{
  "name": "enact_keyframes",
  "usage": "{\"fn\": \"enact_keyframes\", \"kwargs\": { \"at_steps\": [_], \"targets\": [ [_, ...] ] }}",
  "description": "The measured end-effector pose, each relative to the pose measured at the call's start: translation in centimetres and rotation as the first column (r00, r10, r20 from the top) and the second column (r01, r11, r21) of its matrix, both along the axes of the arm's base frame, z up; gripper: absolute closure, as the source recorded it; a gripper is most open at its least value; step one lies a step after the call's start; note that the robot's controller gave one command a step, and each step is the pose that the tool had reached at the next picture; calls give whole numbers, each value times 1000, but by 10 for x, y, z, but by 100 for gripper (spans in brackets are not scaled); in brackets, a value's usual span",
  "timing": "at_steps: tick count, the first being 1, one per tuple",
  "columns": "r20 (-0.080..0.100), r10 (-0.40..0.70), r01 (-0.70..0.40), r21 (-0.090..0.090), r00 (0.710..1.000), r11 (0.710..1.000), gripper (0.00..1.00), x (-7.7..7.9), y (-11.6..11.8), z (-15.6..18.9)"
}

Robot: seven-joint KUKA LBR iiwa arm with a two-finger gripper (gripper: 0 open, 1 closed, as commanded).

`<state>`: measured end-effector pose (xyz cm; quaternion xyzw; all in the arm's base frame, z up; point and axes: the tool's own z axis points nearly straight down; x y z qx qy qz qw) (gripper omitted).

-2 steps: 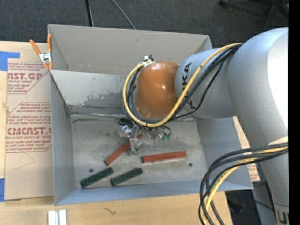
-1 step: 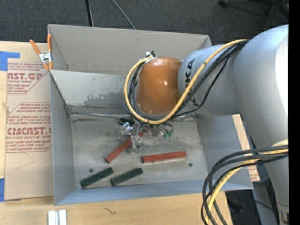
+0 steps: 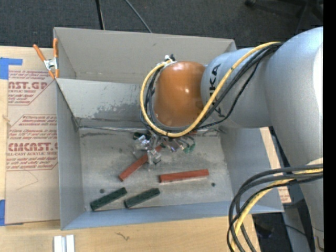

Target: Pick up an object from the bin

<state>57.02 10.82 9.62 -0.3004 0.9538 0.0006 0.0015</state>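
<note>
Gripper [image 3: 151,152] is down near the floor of the bin [image 3: 68,140], about mid-bin and close to the back wall, hanging below the orange cover [image 3: 176,96] with the yellow cables [image 3: 146,96] looped around it. The tip is cluttered from this angle, so I can't tell if the gripper is apart or together, and nothing visibly sits in it. The nearest item is the tilted red bar [image 3: 131,169], a thin flat stick lying diagonally on the floor. Its upper right end sits right at the gripper tip and its lower left end points toward the front left corner. Contact between that end and the gripper is unclear; at minimum they are just beside each other. The second red bar [image 3: 184,176] lies almost level, in front of the gripper and to its right, clearly apart from it. Two dark green bars sit near the front wall, the left green bar [image 3: 108,198] and the right green bar [image 3: 142,197], almost end to end, both slightly tilted and well apart from the gripper. All four bars are flat on the bin floor, none stacked.
</note>
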Motion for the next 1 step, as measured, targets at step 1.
{"fn": "enact_keyframes", "kwargs": {
  "at_steps": [1],
  "targets": [
    [-1,-2,2,0,1000,1000,100,0,1,3]
  ]
}}
